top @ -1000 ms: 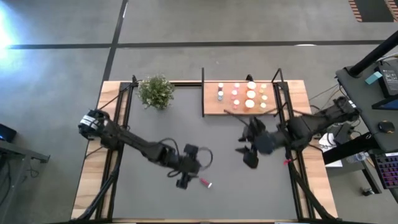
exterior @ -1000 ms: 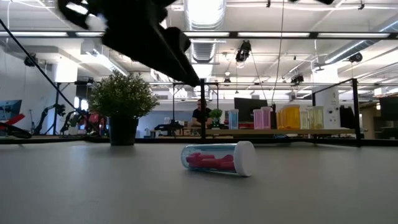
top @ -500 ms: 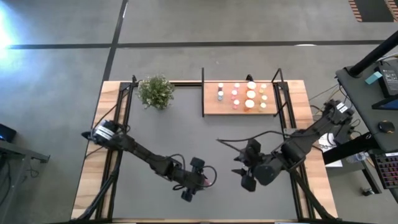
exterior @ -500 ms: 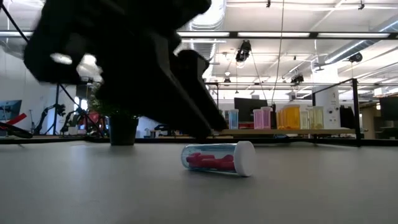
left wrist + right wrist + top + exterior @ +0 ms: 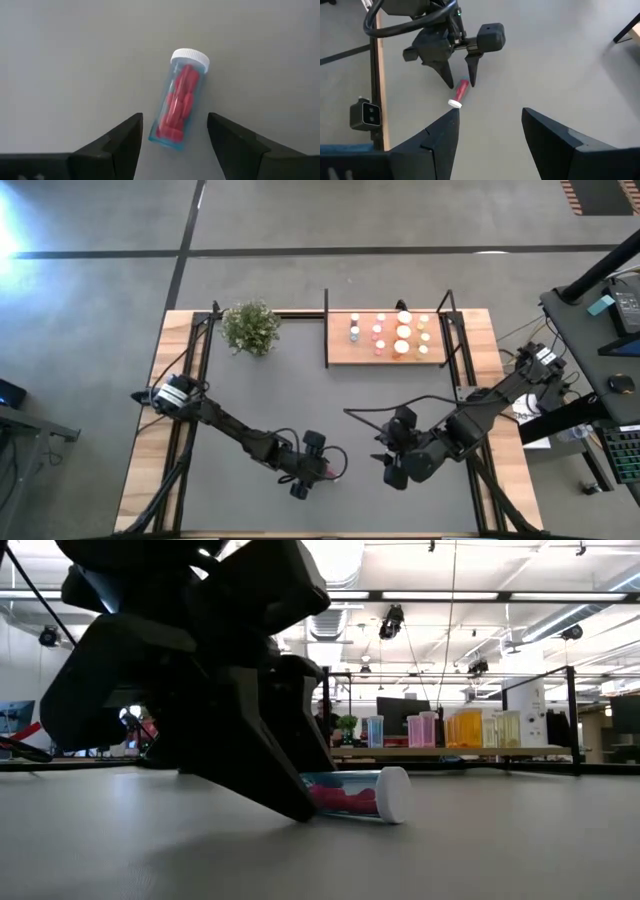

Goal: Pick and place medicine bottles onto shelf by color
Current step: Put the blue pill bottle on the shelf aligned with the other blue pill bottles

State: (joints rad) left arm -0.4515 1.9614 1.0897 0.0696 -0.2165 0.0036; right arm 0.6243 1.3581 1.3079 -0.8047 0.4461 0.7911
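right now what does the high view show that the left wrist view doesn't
Only the high view shows the shelf with its standing bottles, the plant and the right gripper waiting open over the table. The left wrist view shows more clearly the red pills in the lying bottle and its white cap. Both show the left gripper, fingers open either side of that bottle.

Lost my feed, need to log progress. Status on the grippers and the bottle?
Left gripper open, straddling the base of the lying pink bottle, not clamped. Right gripper open, hovering off to the side. Table bare around the bottle; shelf loaded.
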